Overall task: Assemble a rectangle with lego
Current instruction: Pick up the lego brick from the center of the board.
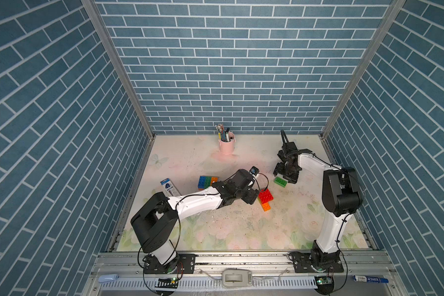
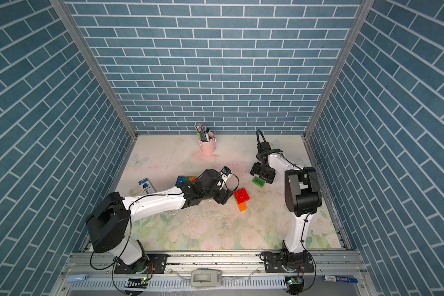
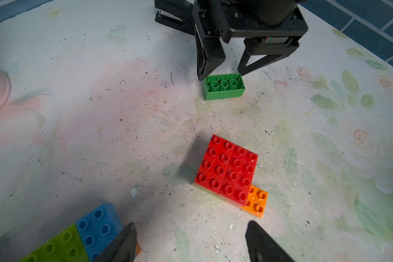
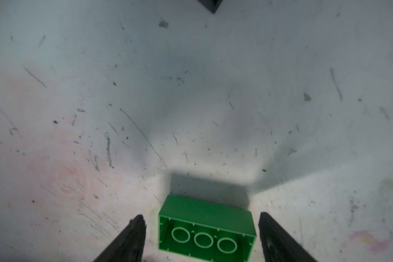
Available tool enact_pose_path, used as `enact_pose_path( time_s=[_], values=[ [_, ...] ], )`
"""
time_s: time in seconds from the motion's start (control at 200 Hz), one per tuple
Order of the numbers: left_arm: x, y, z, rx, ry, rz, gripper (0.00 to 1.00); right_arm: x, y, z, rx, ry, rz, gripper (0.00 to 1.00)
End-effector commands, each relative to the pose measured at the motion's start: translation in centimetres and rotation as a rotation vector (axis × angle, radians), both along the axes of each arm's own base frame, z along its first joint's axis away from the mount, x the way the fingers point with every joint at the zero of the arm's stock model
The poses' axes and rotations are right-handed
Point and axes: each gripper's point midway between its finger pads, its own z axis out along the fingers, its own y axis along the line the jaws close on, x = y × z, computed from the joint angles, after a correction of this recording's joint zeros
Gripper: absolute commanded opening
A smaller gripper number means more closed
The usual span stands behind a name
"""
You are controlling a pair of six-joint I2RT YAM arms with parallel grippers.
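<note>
- Floral table, blue brick-pattern walls on three sides.
- Green brick: on the table, hollow side up, between the right claw's fingers; its long axis runs finger to finger.
- Right claw: the nearer one; jaws wide, gaps at both short ends, gripping nothing.
- Left claw: wide, empty, beside the red bricks stacked on orange; well apart from the green brick.

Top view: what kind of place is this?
Probably a robot test booth: left arm and right arm bolted to a metal rail, printed brick walls around, toy bricks laid out.
</note>
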Motion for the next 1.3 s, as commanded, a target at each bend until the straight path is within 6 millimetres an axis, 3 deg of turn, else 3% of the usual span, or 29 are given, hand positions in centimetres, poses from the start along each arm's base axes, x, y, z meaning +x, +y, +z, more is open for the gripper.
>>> enact_pose_path(
  time_s=[0.0,0.125,0.385,0.465,0.6,0.705,0.865,0.97,1.045,1.135,1.155,1.295],
  values=[
    [0.1,0.6,0.7,-0.005,-0.026,0.01,0.77,-0.2,0.1,-1.5,0.02,0.029,-0.07,0.73],
    [0.4,1.4,0.8,-0.019,-0.015,0.042,0.76,-0.1,0.3,-1.8,0.032,0.024,-0.072,0.62],
    [1.8,4.1,1.9,-0.106,0.014,0.132,0.73,-0.4,1.3,-1.3,0.092,0.018,-0.042,0.5],
    [2.3,5.0,2.9,-0.175,0.035,0.168,0.73,-0.7,2.5,0.7,0.175,-0.007,-0.02,0.49],
    [2.5,6.1,5.3,-0.388,0.045,0.177,0.75,-2.2,5.2,6.2,0.352,-0.04,0.032,0.49],
    [1.9,4.8,6.9,-0.547,0.026,0.117,0.84,-4.4,8.0,10.1,0.497,-0.055,0.08,0.48],
    [1.8,2.6,8.7,-0.744,0.073,0.057,0.86,-6.8,13.5,16.0,0.718,-0.111,0.156,0.47],
    [1.8,1.5,10.4,-0.836,0.068,0.003,0.85,-8.1,17.1,17.9,0.85,-0.107,0.202,0.47],
    [1.3,1.1,11.3,-0.869,0.061,-0.041,0.82,-8.6,18.4,19.0,0.909,-0.108,0.221,0.46],
    [0.8,1.4,12.6,-0.905,0.023,-0.071,0.76,-9.5,19.2,19.8,0.946,-0.107,0.254,0.46],
    [0.5,1.7,11.9,-0.896,0.033,-0.07,0.75,-9.7,19.2,19.9,0.95,-0.106,0.259,0.46],
    [-0.1,2.2,11.8,-0.899,0.028,-0.093,0.55,-10.7,19.2,20.2,0.967,-0.091,0.278,0.44]
  ],
)
